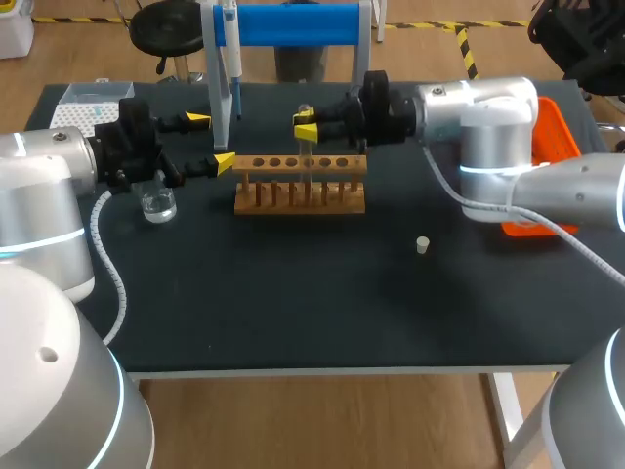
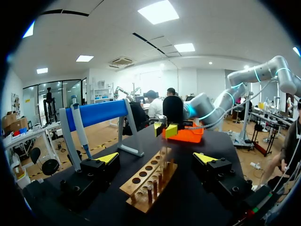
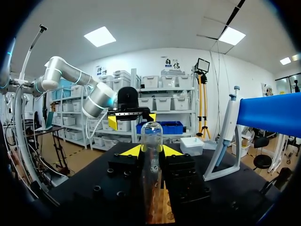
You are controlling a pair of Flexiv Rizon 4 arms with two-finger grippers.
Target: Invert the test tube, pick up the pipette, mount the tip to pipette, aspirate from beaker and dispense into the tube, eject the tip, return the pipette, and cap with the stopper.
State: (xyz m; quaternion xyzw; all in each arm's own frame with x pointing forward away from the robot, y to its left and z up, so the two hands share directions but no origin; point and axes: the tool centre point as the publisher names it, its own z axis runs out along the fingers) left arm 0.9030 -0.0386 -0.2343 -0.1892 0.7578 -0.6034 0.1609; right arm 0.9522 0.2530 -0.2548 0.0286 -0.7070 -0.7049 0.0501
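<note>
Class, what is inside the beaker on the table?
A little clear liquid lies at the bottom of the beaker; nothing else shows in it. The left gripper covers its far rim.

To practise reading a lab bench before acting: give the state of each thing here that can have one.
left gripper: open, empty.
right gripper: shut on the test tube.
test tube: vertical, rounded end up, over the rack.
beaker: upright, clear liquid inside.
pipette: hanging on its stand.
stopper: loose on the table.
</note>
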